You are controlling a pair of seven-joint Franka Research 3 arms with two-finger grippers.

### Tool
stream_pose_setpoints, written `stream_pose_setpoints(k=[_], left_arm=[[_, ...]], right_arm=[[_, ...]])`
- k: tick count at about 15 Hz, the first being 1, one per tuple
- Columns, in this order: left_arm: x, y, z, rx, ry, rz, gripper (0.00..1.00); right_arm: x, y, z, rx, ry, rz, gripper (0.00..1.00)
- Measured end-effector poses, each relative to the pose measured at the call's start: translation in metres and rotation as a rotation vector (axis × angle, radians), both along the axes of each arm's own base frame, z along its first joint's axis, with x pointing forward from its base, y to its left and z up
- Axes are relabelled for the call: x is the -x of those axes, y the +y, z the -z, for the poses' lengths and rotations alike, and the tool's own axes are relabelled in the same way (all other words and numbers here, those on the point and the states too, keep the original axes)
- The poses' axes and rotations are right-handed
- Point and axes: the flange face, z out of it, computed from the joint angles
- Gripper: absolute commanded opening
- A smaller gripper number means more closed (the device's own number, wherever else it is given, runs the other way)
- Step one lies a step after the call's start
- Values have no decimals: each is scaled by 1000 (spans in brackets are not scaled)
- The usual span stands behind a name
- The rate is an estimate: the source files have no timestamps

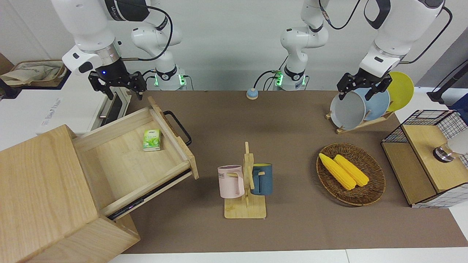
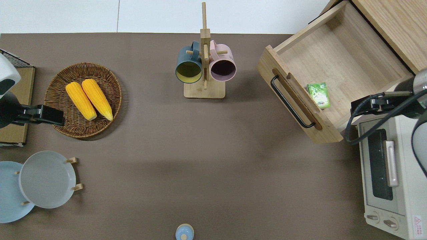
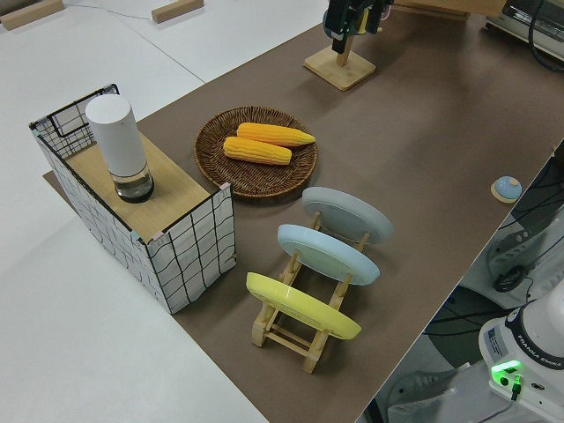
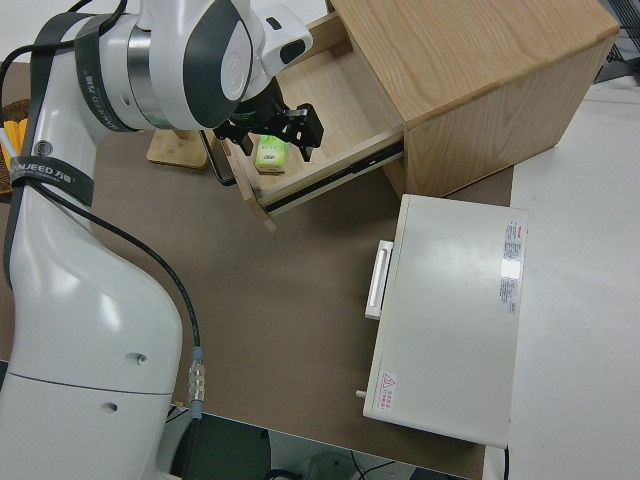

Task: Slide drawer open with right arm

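Note:
The light-wood drawer (image 1: 120, 166) stands pulled far out of the wooden cabinet (image 1: 40, 190). Its black bar handle (image 1: 178, 128) faces the table's middle and nothing grips it. A small green pack (image 1: 151, 140) lies inside near the front panel; it also shows in the overhead view (image 2: 318, 95). My right gripper (image 1: 124, 93), with its blue light, is open and empty in the air. It hangs over the drawer's side wall next to the toaster oven (image 2: 390, 173) and also shows in the right side view (image 4: 262, 140). My left gripper (image 1: 360, 93) is parked and open.
A mug stand (image 1: 245, 190) with a pink and a blue mug is mid-table. A wicker basket (image 1: 369, 197) holds two corn cobs. A plate rack (image 1: 362, 120), a wire-mesh box (image 1: 424, 160) and a small blue button (image 1: 252, 94) stand around.

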Motion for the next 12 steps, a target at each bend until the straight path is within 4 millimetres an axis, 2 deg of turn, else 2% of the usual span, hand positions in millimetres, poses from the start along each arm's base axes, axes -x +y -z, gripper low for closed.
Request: stream_pose_setpoints(k=[3, 12], left_arm=[[0, 0, 0, 0, 0, 0, 993], [0, 0, 0, 0, 0, 0, 993]], right_arm=[[-1, 0, 0, 0, -7, 13, 985], [-1, -17, 1, -9, -4, 6, 985]])
